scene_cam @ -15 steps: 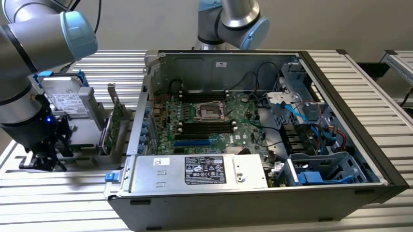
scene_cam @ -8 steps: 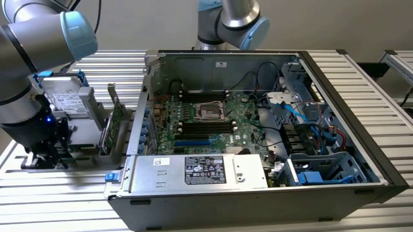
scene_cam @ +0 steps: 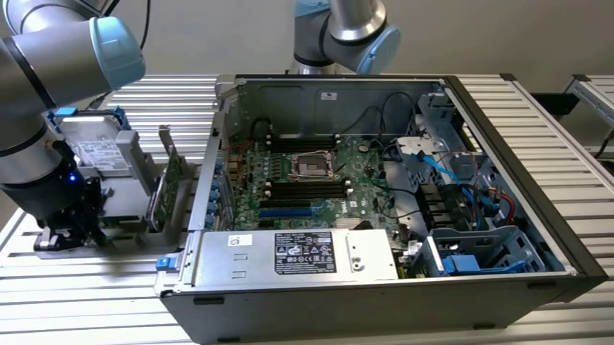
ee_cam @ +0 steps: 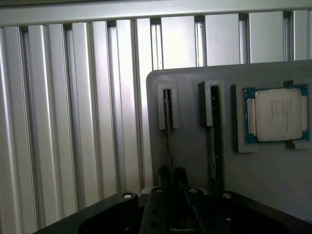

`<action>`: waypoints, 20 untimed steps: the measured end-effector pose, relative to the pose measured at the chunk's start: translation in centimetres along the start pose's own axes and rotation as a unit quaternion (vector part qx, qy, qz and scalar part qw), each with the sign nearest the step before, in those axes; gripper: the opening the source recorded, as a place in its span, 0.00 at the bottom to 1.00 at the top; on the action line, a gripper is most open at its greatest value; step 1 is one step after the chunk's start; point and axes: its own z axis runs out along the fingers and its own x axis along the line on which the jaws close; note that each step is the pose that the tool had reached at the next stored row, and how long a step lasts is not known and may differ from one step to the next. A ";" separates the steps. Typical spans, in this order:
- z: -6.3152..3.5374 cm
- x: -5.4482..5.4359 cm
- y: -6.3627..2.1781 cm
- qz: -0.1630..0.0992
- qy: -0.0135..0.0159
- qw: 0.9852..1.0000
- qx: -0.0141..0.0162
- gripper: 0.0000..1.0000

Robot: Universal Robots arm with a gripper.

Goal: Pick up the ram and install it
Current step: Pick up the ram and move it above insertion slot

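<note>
Nearest the wrist camera is the gripper point(ee_cam: 172, 171). Its two dark fingers point(ee_cam: 164, 176) are closed on the thin edge of the ram point(ee_cam: 167, 122), one on each side. The ram stands on edge in a slot of the grey holder point(ee_cam: 190, 126), and its long axis runs straight away from the fingers. One slot over from the fingers a second stick point(ee_cam: 214, 146) stands parallel to the ram. Beyond that the square processor chip point(ee_cam: 278, 114) lies in its own recess. The holder rests on the slatted table point(ee_cam: 73, 126).

The exterior view adds the wider setting. The gripper point(scene_cam: 67, 238) sits low over the holder point(scene_cam: 129, 215), with the open computer case point(scene_cam: 326, 100) off to one side. Between the fingers and the case an expansion card point(scene_cam: 174, 188) stands upright. Inside the case the motherboard point(scene_cam: 287, 183) lies flat, its dark memory slots point(scene_cam: 305, 191) well apart from the gripper. The power supply point(scene_cam: 298, 253) runs along the case's near wall.
</note>
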 end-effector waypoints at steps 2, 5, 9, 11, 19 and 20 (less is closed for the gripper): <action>0.00 0.0 0.00 0.000 0.000 1.000 0.000 0.15; 0.00 0.0 0.00 0.000 0.000 1.000 0.000 0.15; 0.00 0.0 0.00 0.000 0.000 1.000 0.000 0.15; 0.00 0.0 0.00 0.000 0.000 1.000 0.000 0.15; 0.00 0.0 0.00 0.000 0.000 1.000 0.000 0.15; -0.01 0.0 0.00 0.000 0.000 1.000 0.000 0.15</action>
